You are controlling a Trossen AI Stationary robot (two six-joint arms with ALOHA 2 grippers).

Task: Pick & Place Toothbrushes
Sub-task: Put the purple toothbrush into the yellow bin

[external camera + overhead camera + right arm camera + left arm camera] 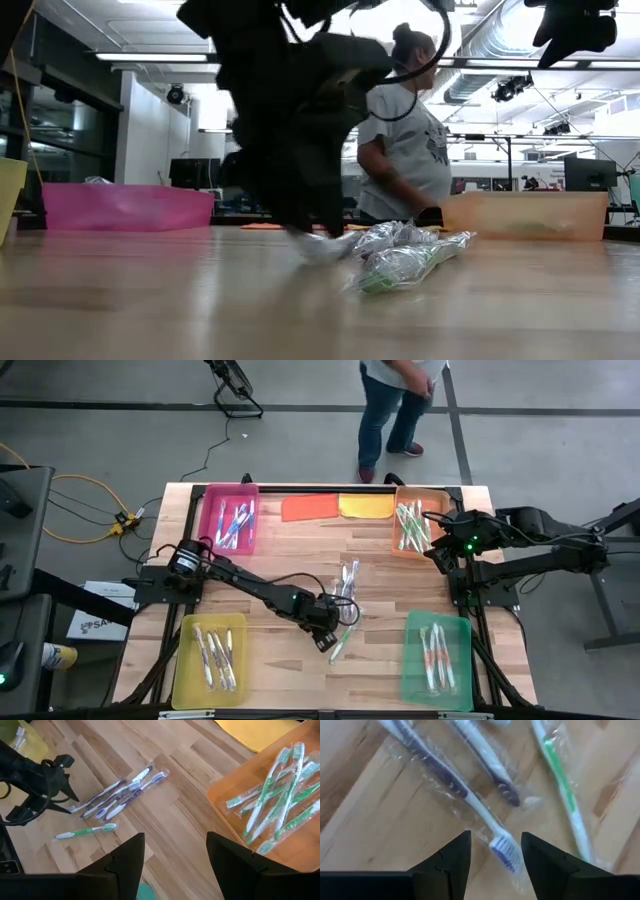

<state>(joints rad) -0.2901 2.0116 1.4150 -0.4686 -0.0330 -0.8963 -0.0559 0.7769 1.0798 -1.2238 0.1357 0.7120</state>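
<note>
**Clear crinkled wrap over thin plastic brushes, with open fingers set above one**

Clear film sleeves cover each of the loose toothbrushes (346,588) left in a small heap at the middle of the wooden table (300,540). A green-and-white toothbrush (340,645) lies a little apart from the heap, towards the near edge. The left gripper (327,634) is lowered over this group. In its wrist view the two dark fingers are spread, with a purple-and-white toothbrush (465,795) between them, bristle head nearest the tips; nothing is pinched yet.

The rest are already sorted by colour into four trays: a pink tray (230,520), a yellow tray (208,660), a green tray (437,660) and an orange tray (417,520). The right gripper (438,550) is held beside the orange tray, fingers parted and empty. A person (395,405) stands beyond the far edge of the table.

The brushes are judged to be very light and stiff, yet slippery, since the loose film can slide over the handle and crumple under pressure. A hold across the handle's middle, squarely over the stem rather than on the flat margin of wrap, is likely to be the most secure. A pinch near the head risks the brush tipping or swinging.
</note>
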